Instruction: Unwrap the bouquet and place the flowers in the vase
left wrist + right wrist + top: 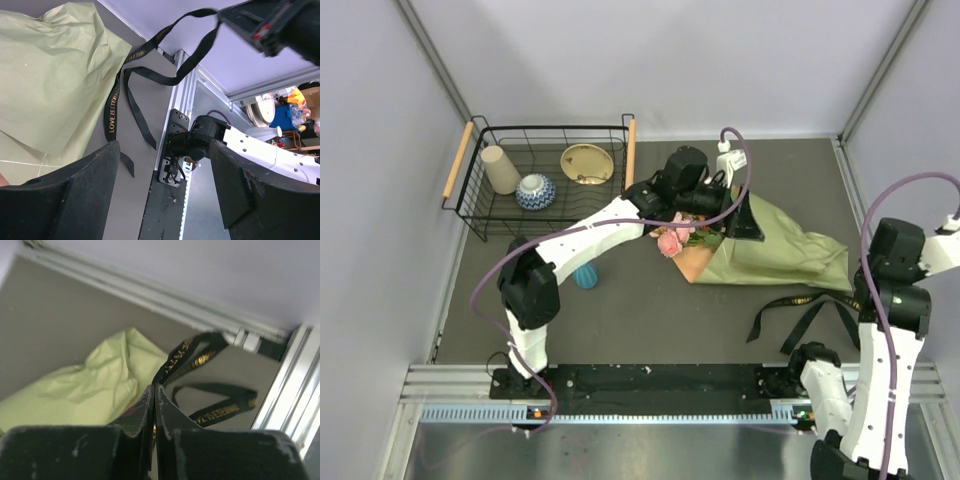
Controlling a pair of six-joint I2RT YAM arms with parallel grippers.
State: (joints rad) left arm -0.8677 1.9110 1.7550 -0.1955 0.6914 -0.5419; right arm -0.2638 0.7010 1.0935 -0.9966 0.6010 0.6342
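My left gripper (164,146) hangs over the mouth of the olive-green paper cone (780,250), jaws wide and gripping nothing. The paper spreads out below and past its fingers, and the pink flowers (672,240) lie at the cone's orange-tan opening just beside it. My right gripper (155,390) is clamped on the black ribbon (800,308), gold-lettered, which runs from its fingertips down in loose loops to the table beside the paper's narrow end. The teal vase (586,276) stands well back from both grippers, partly hidden under my left forearm.
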